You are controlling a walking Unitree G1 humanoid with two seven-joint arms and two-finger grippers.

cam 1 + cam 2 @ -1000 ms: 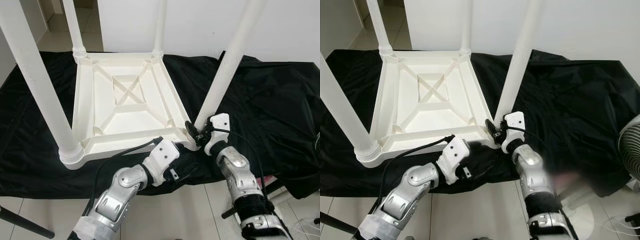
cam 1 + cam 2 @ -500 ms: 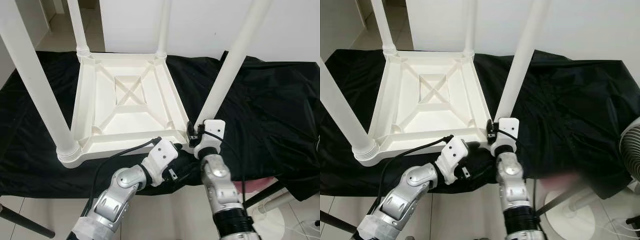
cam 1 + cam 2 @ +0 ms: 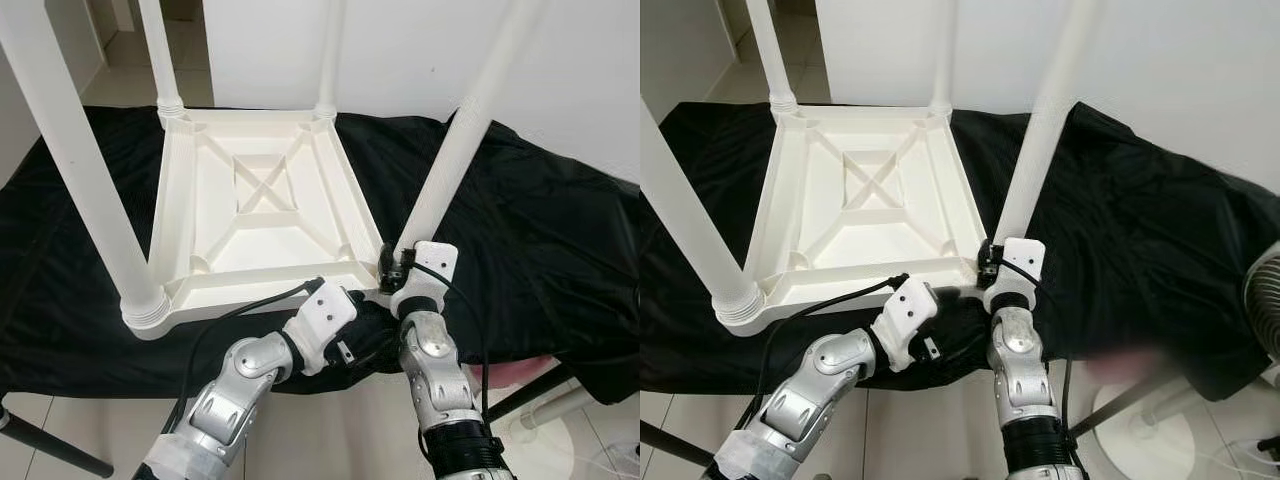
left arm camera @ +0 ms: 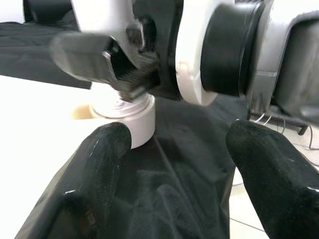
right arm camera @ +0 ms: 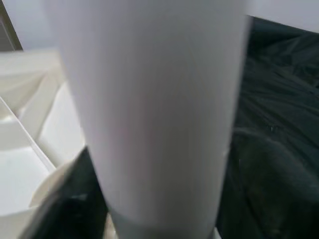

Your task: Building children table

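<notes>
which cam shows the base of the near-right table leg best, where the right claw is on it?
Left wrist view: leg base and right claw at its threaded collar, side-on. Eye views show much of the leg, but the wrist blocks the joint. Right wrist view is too close: blurred leg surface.

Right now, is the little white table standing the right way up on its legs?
No. The table lies upside down on the black cloth, its legs pointing up, with the right pincer at one leg's base.

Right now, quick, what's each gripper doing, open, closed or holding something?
Left gripper: open, holding nothing, beside the table's near corner.
Right gripper: closed on the base of the near right table leg.
</notes>
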